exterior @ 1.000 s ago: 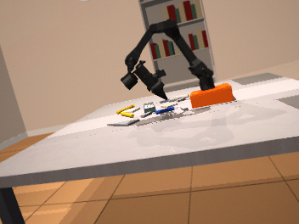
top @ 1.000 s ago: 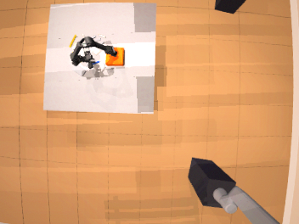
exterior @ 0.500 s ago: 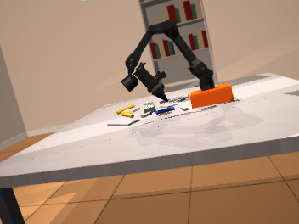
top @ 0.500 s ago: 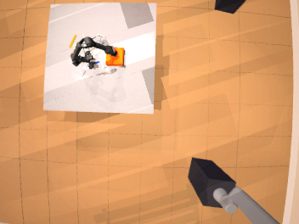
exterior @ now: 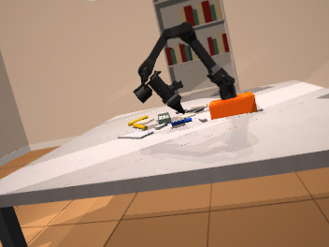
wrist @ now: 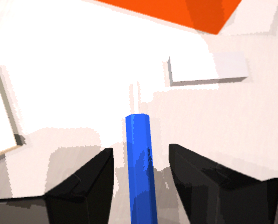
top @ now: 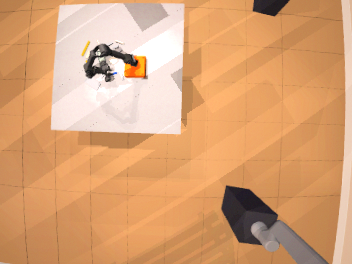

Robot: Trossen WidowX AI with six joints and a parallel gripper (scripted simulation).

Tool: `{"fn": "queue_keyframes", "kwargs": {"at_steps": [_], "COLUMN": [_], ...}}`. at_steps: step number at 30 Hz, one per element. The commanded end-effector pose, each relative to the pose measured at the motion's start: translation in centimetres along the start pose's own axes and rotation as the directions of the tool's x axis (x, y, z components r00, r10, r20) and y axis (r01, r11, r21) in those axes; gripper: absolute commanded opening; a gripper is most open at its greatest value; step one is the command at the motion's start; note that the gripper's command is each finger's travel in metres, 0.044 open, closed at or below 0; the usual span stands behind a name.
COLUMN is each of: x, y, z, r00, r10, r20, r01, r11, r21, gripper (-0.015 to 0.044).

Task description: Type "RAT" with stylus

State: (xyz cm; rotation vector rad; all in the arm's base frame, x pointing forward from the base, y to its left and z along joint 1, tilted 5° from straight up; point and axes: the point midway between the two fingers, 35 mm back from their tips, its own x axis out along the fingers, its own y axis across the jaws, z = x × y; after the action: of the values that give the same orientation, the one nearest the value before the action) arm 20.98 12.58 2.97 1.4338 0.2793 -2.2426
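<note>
A blue stylus-like rod (wrist: pixel 138 131) (exterior: pixel 181 122) (top: pixel 114 73) with a thin pale tip lies on the desk (exterior: pixel 224 147) in front of the orange base block. My gripper (wrist: pixel 141 153) (exterior: pixel 183 111) is partly open and holds nothing. In the wrist view its two dark fingers stand on either side of the rod, with a gap on each side. The rod's near end runs out of the bottom of the wrist view. I cannot make out the keyboard for certain among the small things on the desk.
The orange block (wrist: pixel 185 11) (exterior: pixel 234 107) (top: pixel 135 72) stands under the arm's base. A small white block (wrist: pixel 210 69) lies right of the rod's tip. A pale slab (wrist: pixel 5 125) is at the left edge. Yellow pieces (exterior: pixel 138 120) (top: pixel 86 48) and a flat white pad (exterior: pixel 135 135) lie farther left.
</note>
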Motion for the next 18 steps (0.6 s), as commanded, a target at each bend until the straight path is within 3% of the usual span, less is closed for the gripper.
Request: {"fn": "queue_keyframes", "kwargs": {"at_steps": [1,18], "x": [0.34,1.24], "y": [-0.07,-0.06], "z": [-0.14,-0.58], "r00": [1.000,1.000], "r10": [-0.004,-0.004], "r20": [0.007,0.007], "r01": [0.004,0.004], "r11": [1.000,1.000], "r21": [-0.003,-0.003], "gripper": [0.0150,0.0150]}}
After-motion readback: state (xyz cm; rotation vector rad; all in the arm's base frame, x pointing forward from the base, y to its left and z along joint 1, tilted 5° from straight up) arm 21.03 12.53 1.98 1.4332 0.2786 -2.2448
